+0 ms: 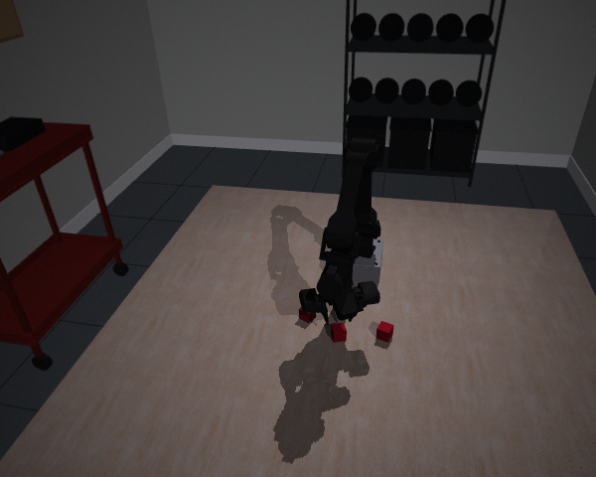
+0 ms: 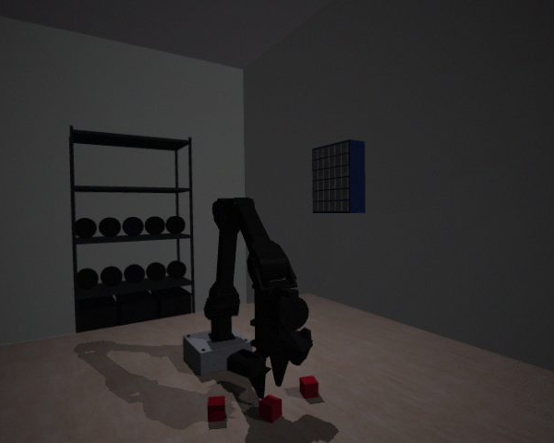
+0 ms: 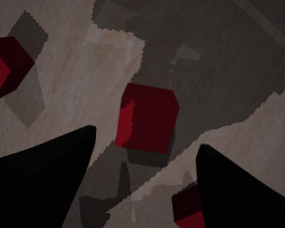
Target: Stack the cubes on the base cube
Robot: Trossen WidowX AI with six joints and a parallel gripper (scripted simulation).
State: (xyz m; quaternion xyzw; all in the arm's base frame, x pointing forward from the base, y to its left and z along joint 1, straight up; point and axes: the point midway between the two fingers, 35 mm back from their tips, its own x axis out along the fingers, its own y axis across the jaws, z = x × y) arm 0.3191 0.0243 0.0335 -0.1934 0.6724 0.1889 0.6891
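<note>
You see three red cubes, all of the same plain look, with flat faces and sharp edges, and by looks you cannot tell which is the base cube. Each sits on the pale wooden floor panel [image 1: 442, 390] [image 2: 411, 372] [image 3: 62, 90], apart from the others — no cube is on top of another.

In the top view, the left cube [image 1: 306, 314] [image 2: 216, 408] [image 3: 187, 209] is partly behind the gripper [image 1: 338, 319] [image 2: 270, 390] [image 3: 147, 137], a bit below the center of the frame. The middle cube [image 1: 338, 332] [image 2: 270, 408] [image 3: 147, 119] is just right and lower, and the right cube [image 1: 384, 331] [image 2: 308, 387] [image 3: 9, 66] is further to the right.

Your jaws stand wide and hold nothing. In the wrist view the middle cube shows near the center, a little above the two dark tips. Its top face is dark red — only a strip at its left is brighter, the rest is in shadow. The left cube is cut by the finger at lower right, and the right cube by the frame edge at upper left.
</note>
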